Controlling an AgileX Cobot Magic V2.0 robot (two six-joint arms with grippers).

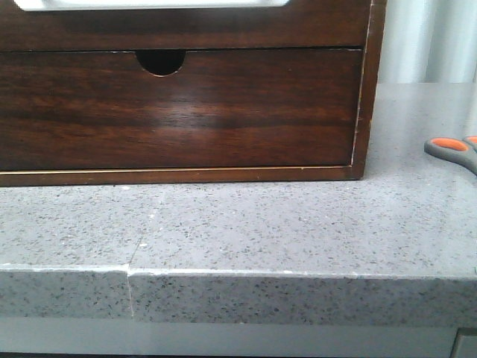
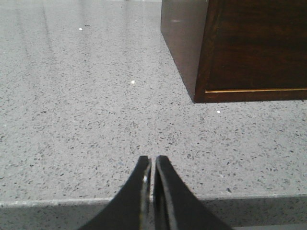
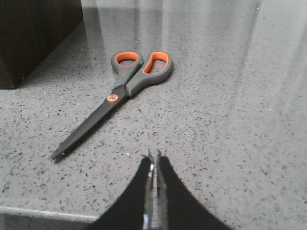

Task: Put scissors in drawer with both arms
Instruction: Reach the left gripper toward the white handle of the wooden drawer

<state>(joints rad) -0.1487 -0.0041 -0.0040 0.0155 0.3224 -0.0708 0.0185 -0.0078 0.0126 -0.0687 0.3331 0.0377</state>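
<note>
Nothing was done yet: the drawer [image 1: 179, 112] sat closed at ten o'clock on the table [image 1: 261, 224], my left gripper [image 2: 152, 175] clenched empty, scissors [image 3: 120, 93] lying at three o'clock, my right gripper [image 3: 153, 167] clenched empty.

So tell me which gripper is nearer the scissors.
Right. The right gripper sits just short of the scissors on the counter; the left gripper is by the cabinet's other side, no scissors in its view.
</note>
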